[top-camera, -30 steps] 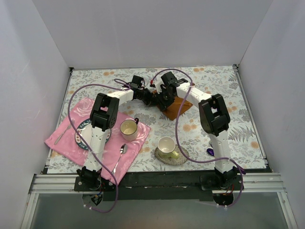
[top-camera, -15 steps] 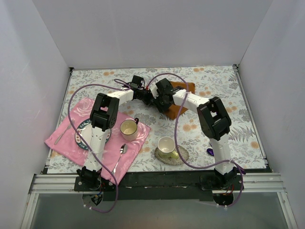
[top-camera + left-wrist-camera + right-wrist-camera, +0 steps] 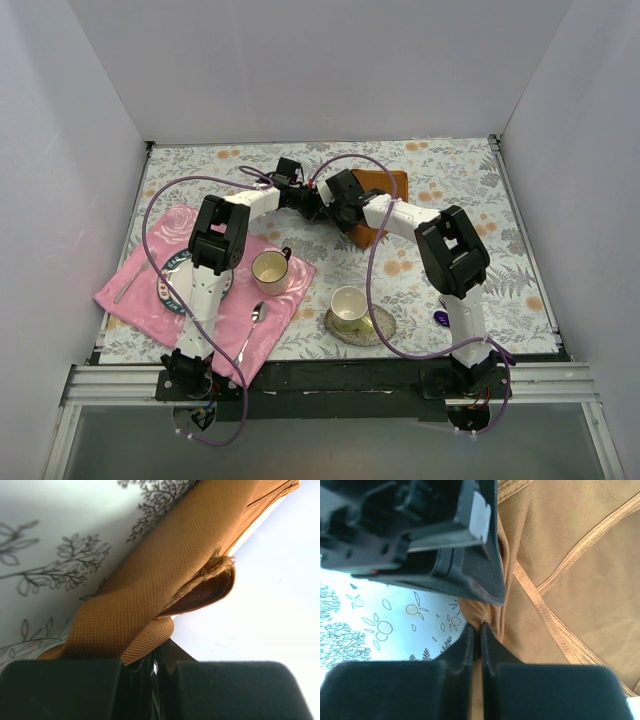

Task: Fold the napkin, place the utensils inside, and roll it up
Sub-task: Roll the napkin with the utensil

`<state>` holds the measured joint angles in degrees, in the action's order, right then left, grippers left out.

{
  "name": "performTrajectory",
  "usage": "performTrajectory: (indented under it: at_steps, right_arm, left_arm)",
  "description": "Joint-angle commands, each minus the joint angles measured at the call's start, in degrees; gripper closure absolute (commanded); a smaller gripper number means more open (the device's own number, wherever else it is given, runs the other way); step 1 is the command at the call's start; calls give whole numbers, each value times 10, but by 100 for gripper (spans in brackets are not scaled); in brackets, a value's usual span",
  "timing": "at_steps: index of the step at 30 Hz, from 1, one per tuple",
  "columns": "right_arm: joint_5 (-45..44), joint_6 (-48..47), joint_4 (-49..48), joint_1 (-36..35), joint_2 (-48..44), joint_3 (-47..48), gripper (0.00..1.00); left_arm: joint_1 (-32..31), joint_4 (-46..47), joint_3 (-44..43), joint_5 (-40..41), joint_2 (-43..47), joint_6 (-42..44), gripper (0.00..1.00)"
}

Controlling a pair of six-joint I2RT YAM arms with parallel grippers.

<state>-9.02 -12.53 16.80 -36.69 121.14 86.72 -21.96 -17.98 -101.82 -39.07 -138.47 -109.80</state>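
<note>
The rust-orange napkin (image 3: pixel 378 205) lies folded at the back middle of the table, behind and right of both grippers. My left gripper (image 3: pixel 318 205) is shut on a corner of the napkin (image 3: pixel 165 580). My right gripper (image 3: pixel 338 208) is shut on the napkin's edge (image 3: pixel 560 570) right beside it, with the left gripper's black body just above its fingertips. A small purple piece of the utensils (image 3: pixel 441 318) shows by the right arm's base; the rest of the utensils are hidden.
A pink cloth (image 3: pixel 140 295) lies at the left front with a plate (image 3: pixel 172 262), a cup (image 3: pixel 271 270) and a silver spoon (image 3: pixel 252 326). A second cup on a saucer (image 3: pixel 352 308) stands at the front middle. White walls enclose the table.
The napkin has been pulled over from a bunched heap into a flatter folded shape stretching toward the back right. The right arm has turned and its gripper has closed beside the left gripper.
</note>
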Motion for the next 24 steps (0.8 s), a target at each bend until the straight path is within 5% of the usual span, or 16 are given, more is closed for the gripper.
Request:
performTrajectory:
  at_steps: [1, 8, 13, 24]
  right_arm:
    - [7, -13, 84, 15, 51, -41, 98]
    - [133, -14, 110, 20, 53, -18, 99]
    - [216, 2, 120, 28, 64, -8, 99]
    - [371, 43, 105, 79, 69, -10, 99]
  left_arm:
    - [18, -29, -23, 2, 23, 4, 94]
    - [51, -83, -104, 26, 48, 35, 68]
    - [64, -142, -118, 74, 88, 77, 58]
    - [53, -184, -2, 141, 175, 149, 57]
